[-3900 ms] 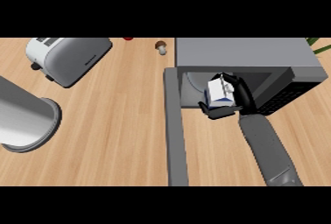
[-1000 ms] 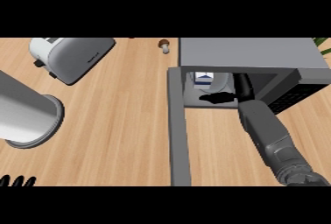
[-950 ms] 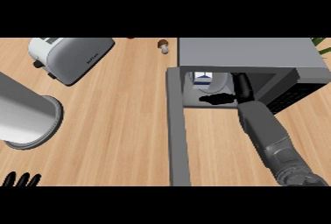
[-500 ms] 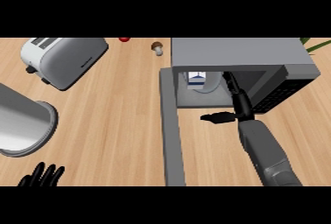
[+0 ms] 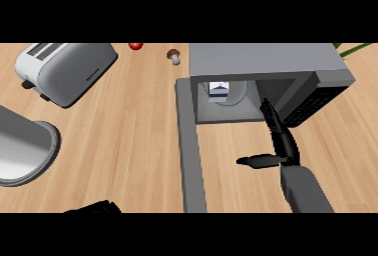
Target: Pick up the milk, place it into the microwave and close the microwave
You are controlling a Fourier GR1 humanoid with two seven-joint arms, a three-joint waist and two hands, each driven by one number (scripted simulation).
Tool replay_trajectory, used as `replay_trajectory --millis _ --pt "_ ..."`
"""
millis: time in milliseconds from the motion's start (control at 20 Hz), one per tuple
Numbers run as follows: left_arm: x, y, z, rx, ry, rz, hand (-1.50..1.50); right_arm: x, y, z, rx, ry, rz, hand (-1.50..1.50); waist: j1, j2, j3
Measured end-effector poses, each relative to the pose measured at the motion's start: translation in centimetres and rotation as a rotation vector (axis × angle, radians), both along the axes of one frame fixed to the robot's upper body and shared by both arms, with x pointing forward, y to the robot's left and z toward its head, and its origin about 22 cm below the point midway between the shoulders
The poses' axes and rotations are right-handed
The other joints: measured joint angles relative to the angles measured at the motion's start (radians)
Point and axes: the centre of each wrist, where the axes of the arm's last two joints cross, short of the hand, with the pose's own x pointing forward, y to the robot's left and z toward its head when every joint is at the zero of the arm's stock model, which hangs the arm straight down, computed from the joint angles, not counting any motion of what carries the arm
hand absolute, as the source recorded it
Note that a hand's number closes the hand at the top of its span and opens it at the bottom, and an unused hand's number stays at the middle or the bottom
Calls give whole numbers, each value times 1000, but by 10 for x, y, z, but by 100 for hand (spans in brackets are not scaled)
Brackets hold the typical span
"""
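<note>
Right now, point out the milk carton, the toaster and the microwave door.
milk carton (image 5: 218,90), head view, its blue-labelled front.
toaster (image 5: 70,70), head view, its grey side.
microwave door (image 5: 191,150), head view, its top edge.

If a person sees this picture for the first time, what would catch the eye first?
Probably the grey microwave at the upper right, standing open with the milk carton inside it. Just in front, the right hand points its straight fingers toward the opening, and the long open door runs down the middle of the counter. A white toaster lies at the upper left.
</note>
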Motion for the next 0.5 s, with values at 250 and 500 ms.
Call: replay_trajectory --millis 250,500 --pt "21 -17 -6 57 13 -47 150 -36 -32 9 4 -13 -25 -150 1 3 0" --pt "54 -36 -12 142 9 -96 150 -84 -60 20 -20 -24 -81 -150 5 8 0"
